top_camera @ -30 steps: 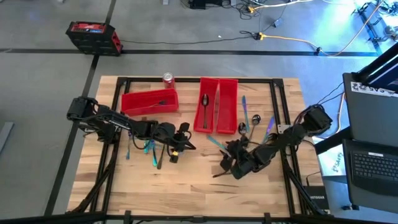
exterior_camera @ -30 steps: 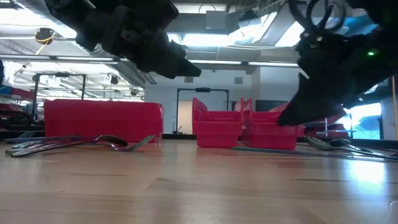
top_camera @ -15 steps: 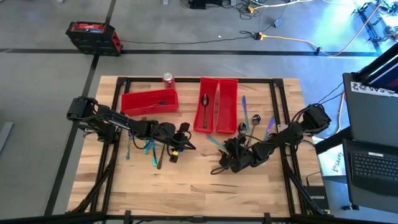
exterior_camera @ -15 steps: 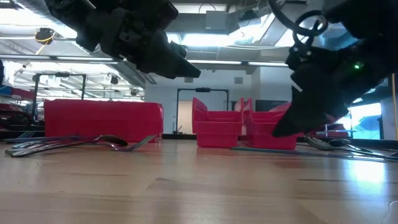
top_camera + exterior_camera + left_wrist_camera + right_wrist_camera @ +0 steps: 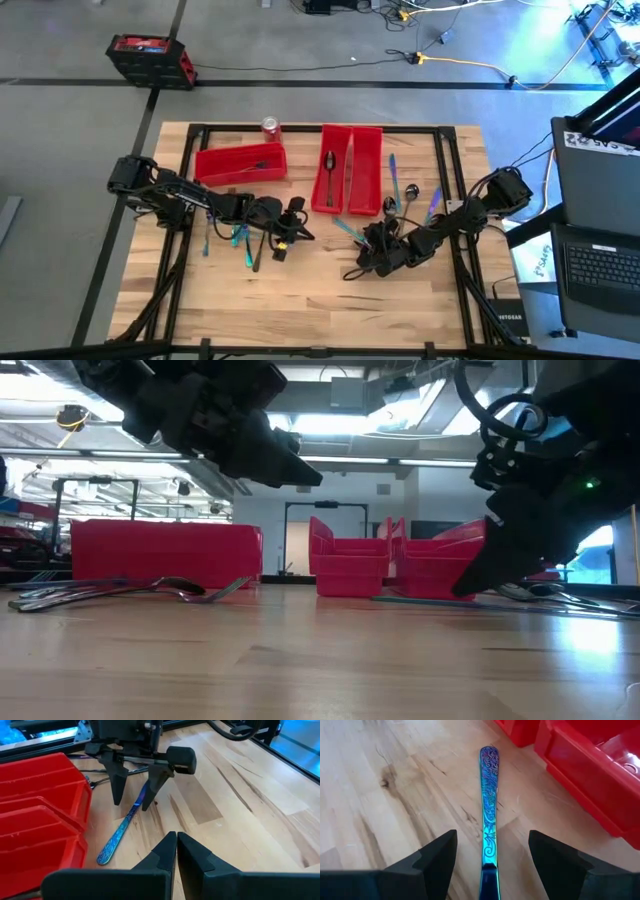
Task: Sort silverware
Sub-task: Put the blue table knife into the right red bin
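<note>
The right gripper (image 5: pixel 487 865) hangs low over the wooden counter (image 5: pixel 300 295), jaws released and spread wide, one finger (image 5: pixel 427 857) on each side of an iridescent blue knife (image 5: pixel 488 800) that lies flat on the wood. Seen from that wrist, the knife's long axis runs straight out between the two fingers, its patterned handle end pointing away toward the red bins (image 5: pixel 590 765). Neither finger visibly touches it. In the high view this gripper (image 5: pixel 372 252) sits right of the counter's middle, and the knife (image 5: pixel 347 229) shows as a slim teal bar running diagonally from the gripper up toward the foot of the two long upright bins (image 5: pixel 348 170).

The left gripper (image 5: pixel 296 222) hovers left of centre with jaws clenched, tips pressed together and holding nothing; its wrist view looks across at the same knife (image 5: pixel 122 831) under the other arm.

Below the left arm a cluster of forks and spoons (image 5: pixel 238 240) lies loose, mostly pointing near to far. Right of the upright bins more pieces (image 5: pixel 410 195) lie roughly lengthwise. A dark spoon (image 5: pixel 329 172) rests inside the left upright bin, bowl at the far end. A third bin (image 5: pixel 240 163) lies crosswise, with a soda can (image 5: pixel 270 127) behind it
</note>
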`<state>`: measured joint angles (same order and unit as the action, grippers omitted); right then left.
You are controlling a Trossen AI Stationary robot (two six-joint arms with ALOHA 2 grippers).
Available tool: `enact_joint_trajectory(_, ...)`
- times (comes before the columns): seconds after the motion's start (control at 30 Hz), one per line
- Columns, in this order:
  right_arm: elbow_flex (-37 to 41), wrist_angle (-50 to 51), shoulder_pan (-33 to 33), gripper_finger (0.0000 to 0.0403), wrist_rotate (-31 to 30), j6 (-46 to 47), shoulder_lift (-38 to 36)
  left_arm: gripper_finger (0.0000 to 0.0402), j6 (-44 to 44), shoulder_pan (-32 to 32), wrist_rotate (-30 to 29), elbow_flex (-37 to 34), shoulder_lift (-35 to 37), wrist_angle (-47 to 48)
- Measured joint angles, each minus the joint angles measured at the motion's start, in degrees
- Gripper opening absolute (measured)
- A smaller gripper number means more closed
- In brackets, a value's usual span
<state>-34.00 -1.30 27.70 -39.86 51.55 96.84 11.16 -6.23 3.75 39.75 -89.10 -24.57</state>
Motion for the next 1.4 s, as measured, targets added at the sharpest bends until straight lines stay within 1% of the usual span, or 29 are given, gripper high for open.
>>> enact_joint_trajectory(0.07,0.0,-0.5,0.0,0.0232,0.0,-0.1,1.4,0.0000,0.2,0.0,-0.1,0.0,0.0,0.0)
enact_joint_trajectory(0.23,-0.1,-5.3,0.0,0.0232,-0.6,0.0,4.7,0.0000,0.4,0.0,-0.2,0.0,0.0,0.0)
enact_joint_trajectory(0.37,-0.1,-7.5,0.0,0.0232,-0.7,-0.2,5.2,0.0000,0.0,0.0,-0.2,0.0,0.0,0.0)
enact_joint_trajectory(0.53,-0.1,-7.7,0.0,0.0230,0.1,-0.2,5.2,0.0000,-0.3,0.0,-0.2,0.0,0.0,0.0)
enact_joint_trajectory(0.6,-0.1,-7.7,0.0,0.0220,0.6,-0.2,5.2,0.0000,-0.6,0.0,-0.2,0.0,0.0,0.0)
enact_joint_trajectory(0.7,-0.2,-7.5,0.0,0.0195,1.4,-0.2,5.2,0.0000,-1.2,0.0,-0.4,0.0,0.0,0.0)
enact_joint_trajectory(0.87,-0.3,-6.6,-0.1,0.0158,2.2,0.4,5.2,0.0000,-1.7,0.0,-2.4,0.0,0.0,0.0)
enact_joint_trajectory(1.4,-0.2,-6.1,0.0,0.0095,2.4,1.4,5.3,0.0000,-3.3,0.0,-3.0,0.0,0.0,0.0)
